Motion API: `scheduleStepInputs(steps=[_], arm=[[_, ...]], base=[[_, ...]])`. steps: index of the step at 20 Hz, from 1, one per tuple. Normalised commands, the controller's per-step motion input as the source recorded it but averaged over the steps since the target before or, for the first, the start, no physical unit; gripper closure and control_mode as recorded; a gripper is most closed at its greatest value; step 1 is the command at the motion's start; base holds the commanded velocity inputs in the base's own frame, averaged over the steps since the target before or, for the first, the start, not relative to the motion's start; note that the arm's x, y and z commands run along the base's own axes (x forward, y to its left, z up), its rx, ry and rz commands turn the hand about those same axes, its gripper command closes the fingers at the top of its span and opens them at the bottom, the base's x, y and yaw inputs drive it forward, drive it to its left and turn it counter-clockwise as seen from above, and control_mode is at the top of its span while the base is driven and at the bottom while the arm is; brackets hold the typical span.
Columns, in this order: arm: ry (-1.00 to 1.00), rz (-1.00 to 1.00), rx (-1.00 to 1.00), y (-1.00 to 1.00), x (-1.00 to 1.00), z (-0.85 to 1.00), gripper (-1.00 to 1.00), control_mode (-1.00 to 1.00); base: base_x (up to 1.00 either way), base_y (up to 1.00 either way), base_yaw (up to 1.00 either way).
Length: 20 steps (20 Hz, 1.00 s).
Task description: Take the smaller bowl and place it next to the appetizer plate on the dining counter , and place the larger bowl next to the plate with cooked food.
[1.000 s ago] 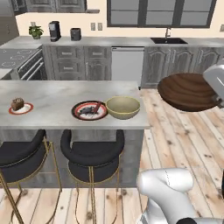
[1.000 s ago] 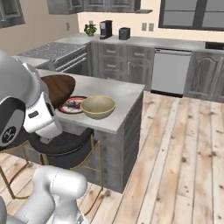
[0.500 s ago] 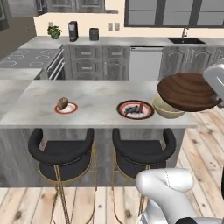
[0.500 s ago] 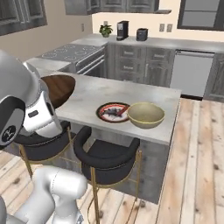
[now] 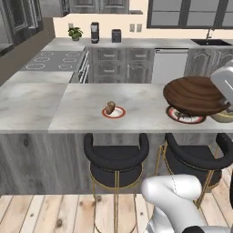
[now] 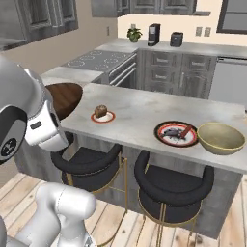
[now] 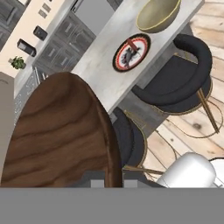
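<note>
Holding: your gripper was closed on the smaller bowl [image 5: 196, 95], gripping it at its edge; the fingertips showed at the bottom of the hand view, one on each side of the bowl's rim.
Smaller bowl: you carried it in the air, in front of you, still short of the dining counter [image 5: 68, 109]; in the left base view it overlapped the plate with cooked food [image 5: 185, 115], and in the right base view it [image 6: 65, 98] hung at the counter's left end beside the arm.
Hand view: you saw the dark wood grain of the bowl [image 7: 61, 135] up close, with a black stool [image 7: 183, 74] below it.
Appetizer plate: it [image 6: 103, 116] sat on the counter with a brown food piece on it, well apart from the other plate [image 6: 176, 133].
Larger bowl: it [image 6: 221, 137] rested on the counter just beside the plate with cooked food, on the side away from the appetizer plate.
Background: you had a potted plant [image 6: 133, 34] on the far counter.
</note>
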Motion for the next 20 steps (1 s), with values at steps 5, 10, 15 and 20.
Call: scheduleStepInputs(steps=[5, 10, 15, 20], arm=[[0.0, 0.0, 0.0, 0.0, 0.0, 0.0, 1.0, 1.0], [0.0, 0.0, 0.0, 0.0, 0.0, 0.0, 1.0, 1.0], [0.0, 0.0, 0.0, 0.0, 0.0, 0.0, 1.0, 1.0], [0.0, 0.0, 0.0, 0.0, 0.0, 0.0, 1.0, 1.0]], base=[[0.14, 0.19, -0.12], [0.26, -0.07, -0.17], [0.76, 0.0, -0.13], [0.91, -0.02, -0.1]])
